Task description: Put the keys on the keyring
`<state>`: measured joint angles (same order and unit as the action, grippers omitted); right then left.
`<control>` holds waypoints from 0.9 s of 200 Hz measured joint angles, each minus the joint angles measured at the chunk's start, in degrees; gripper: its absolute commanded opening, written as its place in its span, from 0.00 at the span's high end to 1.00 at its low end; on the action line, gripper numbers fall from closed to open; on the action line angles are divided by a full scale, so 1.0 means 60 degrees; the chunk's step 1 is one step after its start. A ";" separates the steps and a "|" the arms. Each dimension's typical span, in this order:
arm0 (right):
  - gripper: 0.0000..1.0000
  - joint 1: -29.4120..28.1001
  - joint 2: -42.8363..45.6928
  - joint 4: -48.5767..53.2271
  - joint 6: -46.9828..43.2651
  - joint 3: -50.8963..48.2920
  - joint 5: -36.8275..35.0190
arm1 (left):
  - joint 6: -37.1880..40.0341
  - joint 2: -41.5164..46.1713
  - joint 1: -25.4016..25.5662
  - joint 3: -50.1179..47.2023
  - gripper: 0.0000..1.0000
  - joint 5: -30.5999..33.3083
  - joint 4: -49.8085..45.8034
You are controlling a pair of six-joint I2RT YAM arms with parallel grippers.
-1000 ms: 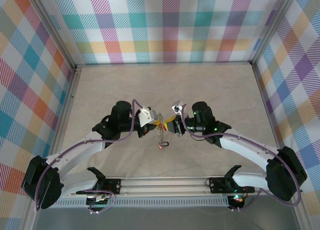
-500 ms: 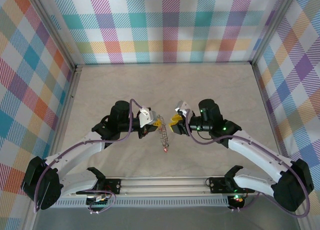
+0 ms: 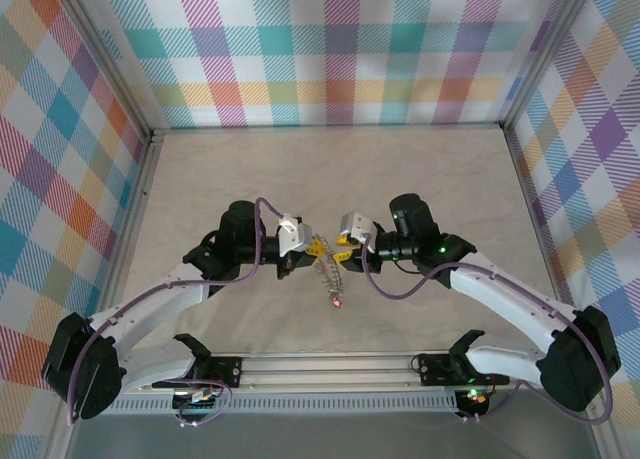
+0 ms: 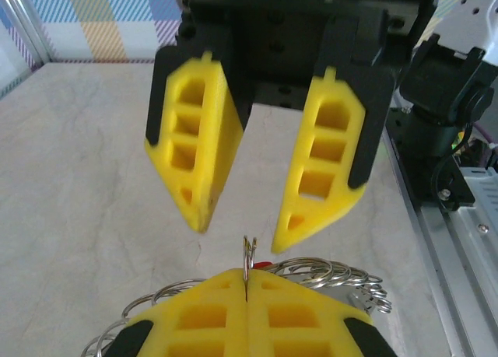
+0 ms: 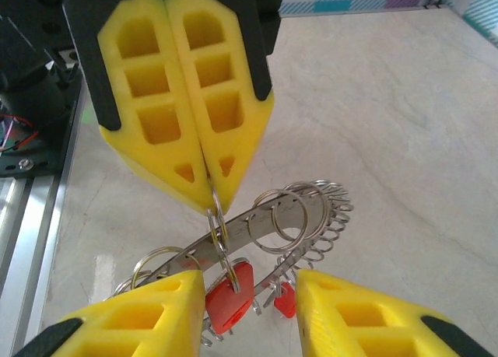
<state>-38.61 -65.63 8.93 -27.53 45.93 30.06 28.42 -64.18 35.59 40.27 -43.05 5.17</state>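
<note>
Yellow left gripper (image 5: pixel 210 201) clenched on the keyring (image 5: pixel 268 213); right gripper (image 4: pixel 243 234) partly open, empty (red keys (image 5: pixel 229 295) dangling)

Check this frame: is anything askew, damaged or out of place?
Nothing looks damaged or spilled. The keyring hangs tilted in mid-air, pinched at one small loop by the shut left gripper, with a red key dangling between the open right gripper's fingers.
</note>
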 measured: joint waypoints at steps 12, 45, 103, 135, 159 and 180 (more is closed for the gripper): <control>0.68 -0.0011 -0.0120 0.0051 -0.0120 0.0080 0.0142 | -0.0033 0.0004 0.0000 -0.0007 1.00 -0.0062 0.0106; 0.71 -0.0208 -0.0262 0.0120 -0.0401 0.0240 0.0328 | -0.0062 0.0004 0.0000 -0.0011 1.00 -0.0248 0.0189; 0.82 -0.0375 -0.0266 0.0255 -0.0750 0.0277 0.0357 | -0.0062 -0.0029 0.0000 -0.0011 1.00 -0.0474 0.0168; 0.89 -0.0375 -0.0342 0.0295 -0.0820 0.0357 0.0328 | 0.0015 -0.0036 0.0000 -0.0011 1.00 -0.0535 0.0113; 0.94 -0.0375 -0.0364 0.0474 -0.0933 0.0433 0.0313 | 0.0168 -0.0044 0.0000 -0.0011 1.00 -0.0546 0.0000; 0.97 -0.0404 -0.0441 0.0889 -0.1122 0.0623 0.0186 | 0.0412 -0.0080 0.0000 0.0029 0.95 -0.0521 -0.0219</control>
<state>-41.04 -68.27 14.26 -34.26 49.67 31.18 30.89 -64.66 35.59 40.45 -46.17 3.86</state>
